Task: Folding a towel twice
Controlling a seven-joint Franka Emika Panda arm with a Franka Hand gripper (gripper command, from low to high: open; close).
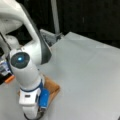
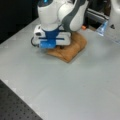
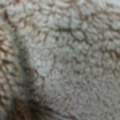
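Note:
The orange-tan towel (image 1: 53, 88) lies bunched into a small thick bundle on the grey table, with a rounded fold edge (image 2: 70, 53) toward a front view's bottom. My gripper (image 2: 52, 46) is pressed down right on top of the towel's left part, and its fingers are hidden by the white hand with its blue block (image 1: 44, 98). In the wrist view, looped terry cloth (image 3: 62, 57) fills everything, with a crease running down the left side. Most of the towel in a front view is covered by the arm (image 1: 26, 67).
A small orange object (image 1: 10, 79) lies beside the arm's base. A metal rail (image 1: 50, 36) runs along the table's back edge. A clear plastic item (image 2: 102, 28) stands near a white housing (image 2: 115, 22). A black perforated board (image 2: 15, 107) borders the table.

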